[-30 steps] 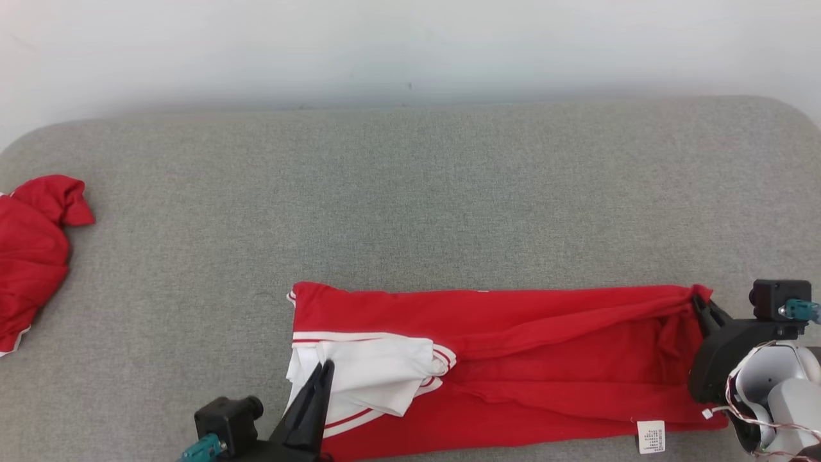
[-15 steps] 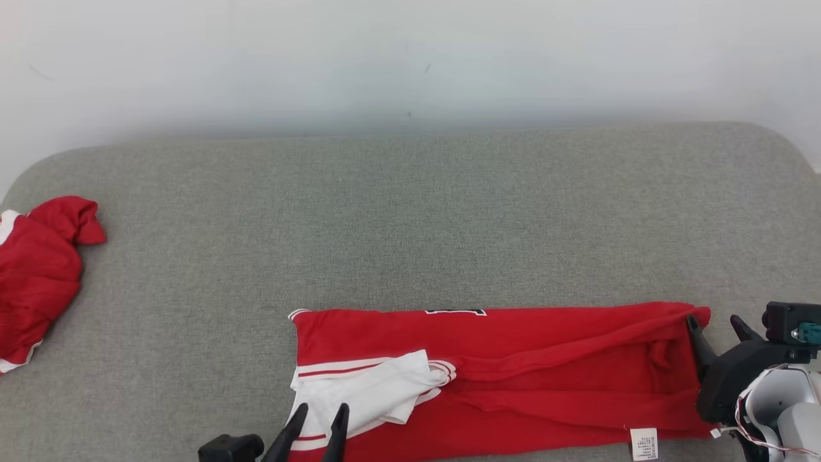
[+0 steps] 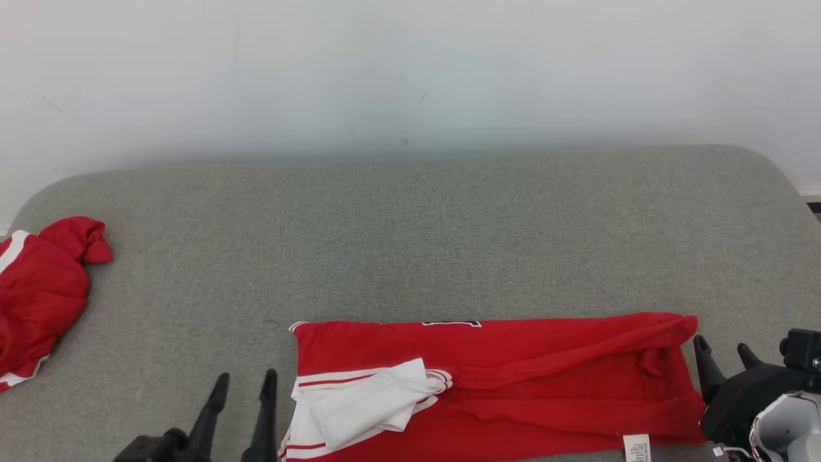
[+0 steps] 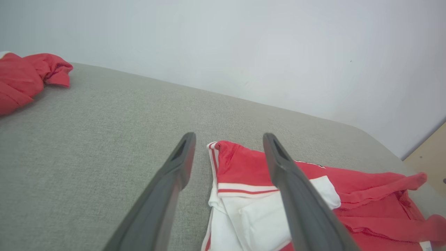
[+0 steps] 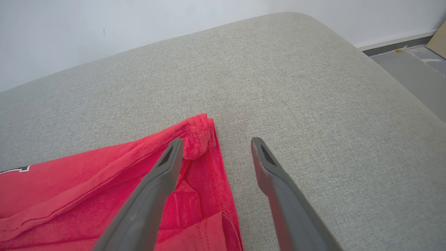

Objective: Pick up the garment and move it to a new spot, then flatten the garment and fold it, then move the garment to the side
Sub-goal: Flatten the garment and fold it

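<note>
The garment [image 3: 513, 378] is red with white trim and lies as a long folded strip along the near edge of the grey cushion [image 3: 410, 244]. Its white-trimmed end [image 3: 365, 401] bunches at the left. My left gripper [image 3: 245, 383] stands open just left of that end, holding nothing. In the left wrist view the garment [image 4: 244, 174] lies below and between the left gripper [image 4: 228, 139] fingers. My right gripper [image 3: 721, 346] is open beside the strip's right end. The right wrist view has the right gripper [image 5: 216, 143] above the garment's red corner [image 5: 198, 132], apart from the cloth.
Another red garment [image 3: 38, 295] lies crumpled at the cushion's far left edge. A pale wall [image 3: 410, 77] rises behind the cushion. Past the rounded right end of the cushion is grey floor [image 5: 414, 66]. A white label [image 3: 635, 446] sticks out of the strip's near edge.
Both grippers have opened and let go of the garment, the left one drawing back to the left of it. The head camera has tilted up, so the scene sits lower.
</note>
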